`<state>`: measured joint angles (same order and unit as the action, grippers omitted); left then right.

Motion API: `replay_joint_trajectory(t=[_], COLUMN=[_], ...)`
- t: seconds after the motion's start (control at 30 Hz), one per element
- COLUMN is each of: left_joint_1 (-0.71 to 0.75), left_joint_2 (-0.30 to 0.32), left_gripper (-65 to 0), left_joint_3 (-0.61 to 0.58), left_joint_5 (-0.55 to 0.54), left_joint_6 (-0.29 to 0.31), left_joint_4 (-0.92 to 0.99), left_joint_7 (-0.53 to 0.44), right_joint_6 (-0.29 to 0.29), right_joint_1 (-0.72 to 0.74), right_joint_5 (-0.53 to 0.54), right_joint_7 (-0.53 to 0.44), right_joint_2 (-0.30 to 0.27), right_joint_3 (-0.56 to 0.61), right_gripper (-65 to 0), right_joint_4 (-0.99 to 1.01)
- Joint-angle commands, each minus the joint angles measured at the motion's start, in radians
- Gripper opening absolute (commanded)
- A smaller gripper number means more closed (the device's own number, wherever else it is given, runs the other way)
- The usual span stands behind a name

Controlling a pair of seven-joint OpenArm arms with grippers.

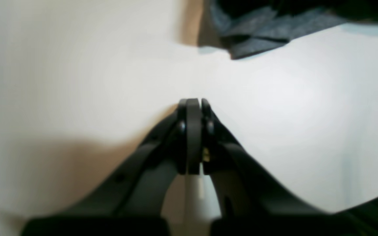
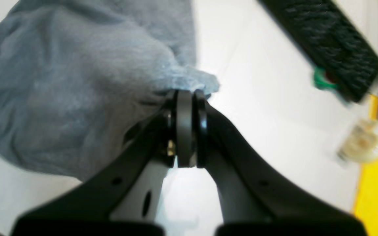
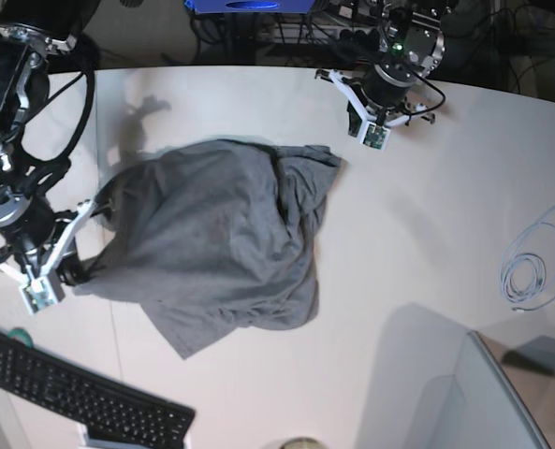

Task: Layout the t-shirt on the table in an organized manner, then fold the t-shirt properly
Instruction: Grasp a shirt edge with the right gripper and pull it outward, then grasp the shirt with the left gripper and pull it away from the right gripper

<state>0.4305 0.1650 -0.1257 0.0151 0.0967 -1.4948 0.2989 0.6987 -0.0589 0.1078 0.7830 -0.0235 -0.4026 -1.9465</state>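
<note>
The grey t-shirt (image 3: 211, 248) lies crumpled on the white table (image 3: 417, 234), left of the middle in the base view. My right gripper (image 3: 79, 271) is at the shirt's left edge. In the right wrist view that gripper (image 2: 187, 93) is shut on a bunched fold of the t-shirt (image 2: 77, 85). My left gripper (image 3: 385, 89) hovers over the far side of the table, just beyond the shirt's upper right corner. The left wrist view shows it (image 1: 194, 100) shut with nothing in it, above the bare table (image 1: 290, 114), with the t-shirt (image 1: 258, 36) a little ahead.
A black keyboard (image 3: 71, 388) lies at the front left, also seen as the keyboard (image 2: 323, 42) in the right wrist view. A coiled pale cable (image 3: 525, 271) rests at the right. A grey panel (image 3: 445, 393) stands at the front right corner.
</note>
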Motion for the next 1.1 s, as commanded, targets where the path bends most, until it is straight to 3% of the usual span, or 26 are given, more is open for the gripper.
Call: replay_joint_trajectory(t=[0.0,0.13,0.33,0.53,0.67,0.83,0.9,1.0,1.07], left_joint_1=[0.003,0.0,-0.003,-0.006,-0.089,-0.22,-0.256,-0.289,-0.292], left_joint_2=[-0.003,-0.005,-0.006,-0.009,-0.048,-0.072,-0.074,-0.068,-0.035], left_gripper=[-65.0,-65.0,-65.0,-65.0,-65.0,-65.0,-65.0,-65.0,-65.0], left_joint_3=[-0.013,-0.021,-0.019,-0.021,-0.128,-0.318,-0.354,-0.363,-0.361], left_joint_5=[-0.005,-0.005,-0.005,-0.014,-0.005,-0.004,-0.004,-0.004,-0.005], left_joint_6=[0.013,0.013,0.013,0.013,0.013,0.005,-0.019,-0.104,-0.119], left_joint_4=[-0.013,-0.013,-0.056,-0.162,-0.152,-0.003,0.086,0.185,0.21], left_joint_7=[0.0,0.0,0.0,0.003,0.007,0.009,0.009,0.007,0.006], right_joint_6=[-0.001,-0.001,-0.001,-0.001,-0.001,-0.001,-0.001,-0.001,-0.001], right_joint_1=[0.029,0.044,0.038,0.063,0.067,0.066,0.066,0.063,0.061], right_joint_5=[0.008,0.008,-0.007,-0.058,-0.058,-0.058,-0.058,-0.058,-0.058], right_joint_7=[-0.029,-0.027,-0.029,-0.033,-0.035,-0.035,-0.035,-0.035,-0.035], right_joint_2=[-0.014,-0.036,-0.086,-0.089,-0.088,-0.085,-0.086,-0.094,-0.095], right_joint_3=[-0.034,-0.127,-0.15,-0.167,-0.17,-0.172,-0.174,-0.174,-0.174], right_gripper=[-64.7,-64.7,-64.7,-64.7,-64.7,-64.7,-64.7,-64.7,-64.7], right_joint_4=[-0.021,-0.017,0.039,0.117,0.154,0.149,0.149,0.149,0.157])
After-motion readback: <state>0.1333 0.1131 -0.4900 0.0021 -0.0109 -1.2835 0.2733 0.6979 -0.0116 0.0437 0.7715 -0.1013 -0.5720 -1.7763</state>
